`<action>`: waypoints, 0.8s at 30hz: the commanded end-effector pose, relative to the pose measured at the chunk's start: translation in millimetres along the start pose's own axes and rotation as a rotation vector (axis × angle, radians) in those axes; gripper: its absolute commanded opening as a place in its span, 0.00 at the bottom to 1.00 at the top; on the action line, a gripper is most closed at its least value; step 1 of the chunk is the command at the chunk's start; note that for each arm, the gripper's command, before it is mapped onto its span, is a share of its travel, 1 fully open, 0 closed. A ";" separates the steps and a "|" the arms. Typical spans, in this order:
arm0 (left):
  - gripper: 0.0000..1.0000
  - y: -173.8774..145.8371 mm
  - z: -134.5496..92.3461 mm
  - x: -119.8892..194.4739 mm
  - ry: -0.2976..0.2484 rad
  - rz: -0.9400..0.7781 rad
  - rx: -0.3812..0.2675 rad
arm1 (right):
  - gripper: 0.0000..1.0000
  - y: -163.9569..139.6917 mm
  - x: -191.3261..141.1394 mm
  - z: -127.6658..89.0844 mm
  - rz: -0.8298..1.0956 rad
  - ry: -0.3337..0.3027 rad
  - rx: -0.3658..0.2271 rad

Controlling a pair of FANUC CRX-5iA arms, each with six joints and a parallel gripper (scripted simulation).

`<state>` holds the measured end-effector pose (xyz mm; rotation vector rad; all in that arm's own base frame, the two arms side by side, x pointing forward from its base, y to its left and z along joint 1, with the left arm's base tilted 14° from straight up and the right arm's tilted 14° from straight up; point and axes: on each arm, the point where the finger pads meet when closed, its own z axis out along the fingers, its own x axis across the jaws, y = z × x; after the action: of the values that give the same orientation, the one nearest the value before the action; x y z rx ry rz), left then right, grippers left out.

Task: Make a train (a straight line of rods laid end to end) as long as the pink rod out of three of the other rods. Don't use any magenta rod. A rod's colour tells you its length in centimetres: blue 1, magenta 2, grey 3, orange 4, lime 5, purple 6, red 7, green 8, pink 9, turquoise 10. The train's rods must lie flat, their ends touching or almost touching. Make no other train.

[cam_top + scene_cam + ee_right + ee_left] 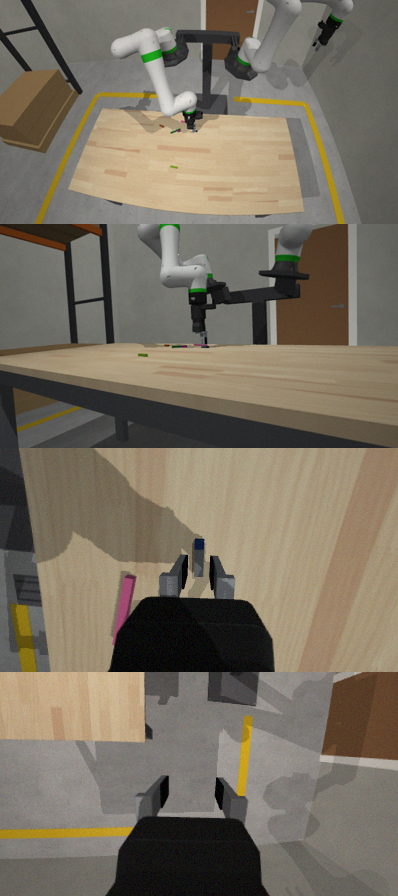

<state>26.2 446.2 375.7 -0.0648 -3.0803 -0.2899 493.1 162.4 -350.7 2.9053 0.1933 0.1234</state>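
A grey rod (pixel 198 568) lies flat, its end touching or almost touching a small blue rod (pixel 199 544) (pixel 207 347), in line. My right gripper (pixel 198 565) (pixel 204 343) is open around the grey rod, with a gap at each side. The pink rod (pixel 125 603) (pixel 183 121) lies beside them. A lime rod (pixel 173 167) (pixel 142 355) lies alone nearer the table's middle. An orange rod (pixel 161 126) (pixel 166 345) lies at the back. My left gripper (pixel 192 786) (pixel 316 46) is open and empty, high off the table's side.
A green rod (pixel 174 131) (pixel 177 347) lies at the back of the table (pixel 246 161), between the orange rod and my right gripper. A magenta rod (pixel 179 131) (pixel 184 346) lies close against or beside its end. The table's back edge is near the pink rod.
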 end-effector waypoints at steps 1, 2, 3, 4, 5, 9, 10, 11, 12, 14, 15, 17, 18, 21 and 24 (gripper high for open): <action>1.00 0.2 -0.9 -0.1 0.000 0.000 -0.002 | 0.54 -0.1 0.6 -10.2 0.000 0.001 0.000; 1.00 0.2 -0.9 -0.1 0.000 0.000 -0.002 | 0.54 -0.1 0.6 -15.2 0.000 0.001 0.000; 1.00 0.2 -0.9 -0.1 0.000 0.000 -0.002 | 0.54 -0.1 0.6 -20.5 0.000 0.001 0.000; 1.00 0.2 -0.9 -0.1 0.000 0.000 -0.002 | 0.54 -0.1 0.6 -26.0 0.000 0.001 0.000; 1.00 0.2 -0.9 -0.1 0.000 0.000 -0.002 | 0.54 -0.1 0.6 -31.6 0.000 0.001 0.000; 1.00 0.2 -0.9 -0.1 0.000 0.000 -0.002 | 0.54 -0.1 0.6 -53.1 0.000 0.001 0.000; 1.00 0.2 -0.9 -0.1 0.000 0.000 -0.002 | 0.54 -0.1 0.6 -57.8 0.000 0.001 0.000; 1.00 0.2 -0.9 -0.1 0.000 0.000 -0.002 | 0.54 -0.1 0.6 -62.0 0.000 0.001 0.000; 1.00 0.2 -0.9 -0.1 0.000 0.000 -0.002 | 0.54 -0.1 0.6 -65.8 0.000 0.001 0.000; 1.00 0.2 -0.9 -0.1 0.000 0.000 -0.002 | 0.54 -0.1 0.6 -71.6 0.000 0.001 0.000; 1.00 0.2 -0.9 -0.1 0.000 0.000 -0.002 | 0.54 -0.1 0.6 -73.6 0.000 0.001 0.000; 1.00 0.2 -0.9 -0.1 0.000 0.000 -0.002 | 0.54 -0.1 0.6 -73.6 0.000 0.001 0.000; 1.00 0.2 -0.9 -0.1 0.000 0.000 -0.002 | 0.54 -0.1 0.6 -75.1 0.000 0.001 0.000; 1.00 0.2 -0.9 -0.1 0.000 0.000 -0.002 | 0.54 -0.1 0.6 -76.9 0.000 0.001 0.000; 1.00 0.2 -0.9 -0.1 0.000 0.000 -0.002 | 1.00 -0.1 0.6 -76.9 0.000 0.001 0.000</action>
<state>26.2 446.2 375.7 -0.0648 -3.0803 -0.2899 485.5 178.9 -277.3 2.9052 0.1934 0.1230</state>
